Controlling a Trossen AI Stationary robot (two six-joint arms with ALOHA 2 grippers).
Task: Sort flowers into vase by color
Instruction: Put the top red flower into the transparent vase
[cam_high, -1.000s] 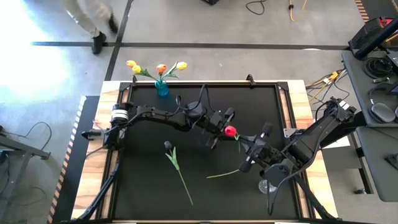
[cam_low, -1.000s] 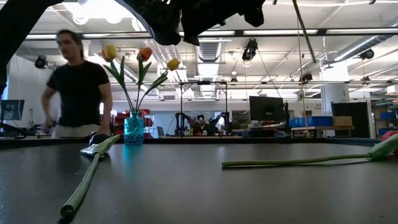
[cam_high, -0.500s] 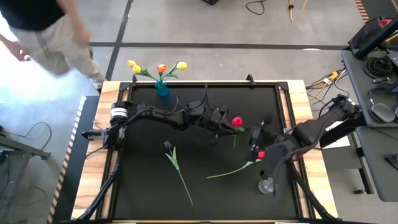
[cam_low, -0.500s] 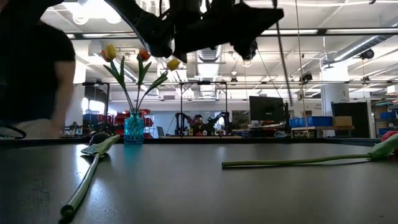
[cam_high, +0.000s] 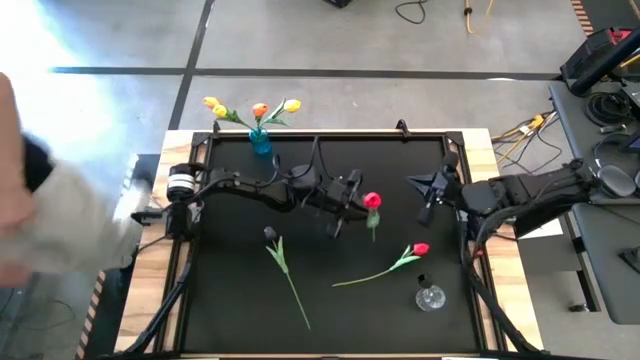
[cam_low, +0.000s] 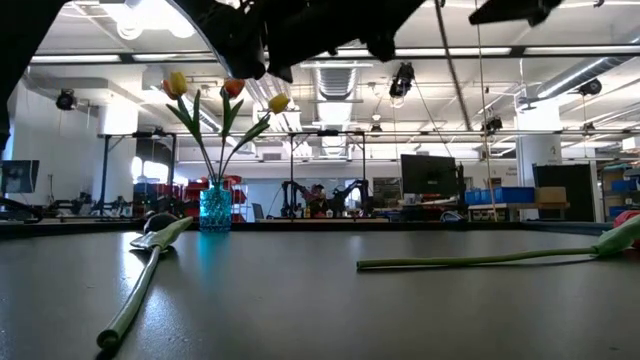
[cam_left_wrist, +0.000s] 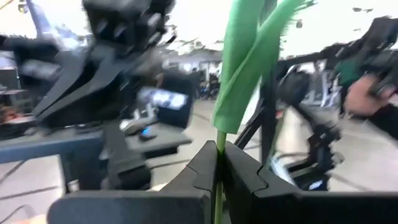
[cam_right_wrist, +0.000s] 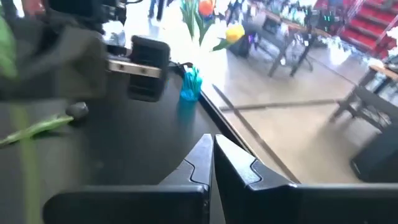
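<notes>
My left gripper (cam_high: 356, 203) reaches over the table's middle, shut on a red tulip (cam_high: 372, 200) with a green stem (cam_left_wrist: 219, 146) and a leaf (cam_left_wrist: 242, 62). My right gripper (cam_high: 428, 197) is pulled back near the table's right edge, shut and holding nothing (cam_right_wrist: 212, 149). Another red tulip (cam_high: 420, 249) lies on the mat, its stem (cam_low: 470, 260) running toward the near left. A dark-headed tulip (cam_high: 270, 233) lies left of it. A blue vase (cam_high: 260, 141) at the far edge holds yellow and orange tulips (cam_high: 258, 109). A clear glass vase (cam_high: 430, 297) stands at the near right. My left gripper pinches the red tulip's stem (cam_left_wrist: 218, 155) between its two fingers, just below a leaf. The fingers come in about level from the table's left and lie across the stem. The tulip is lifted clear of the mat, and its head (cam_high: 372, 200) shows just beyond the fingertips.
A person in light trousers (cam_high: 50, 220) is blurred close by the table's left edge. The black mat (cam_high: 240, 300) is framed by a wooden border (cam_high: 150, 270). Cables and equipment (cam_high: 600, 110) sit to the right of the table.
My right gripper has drawn back from the held tulip toward the table's right edge, uncovering the head of the red tulip lying on the mat. My left gripper keeps its hold on its tulip. A person has walked from the far left to the table's left side.
</notes>
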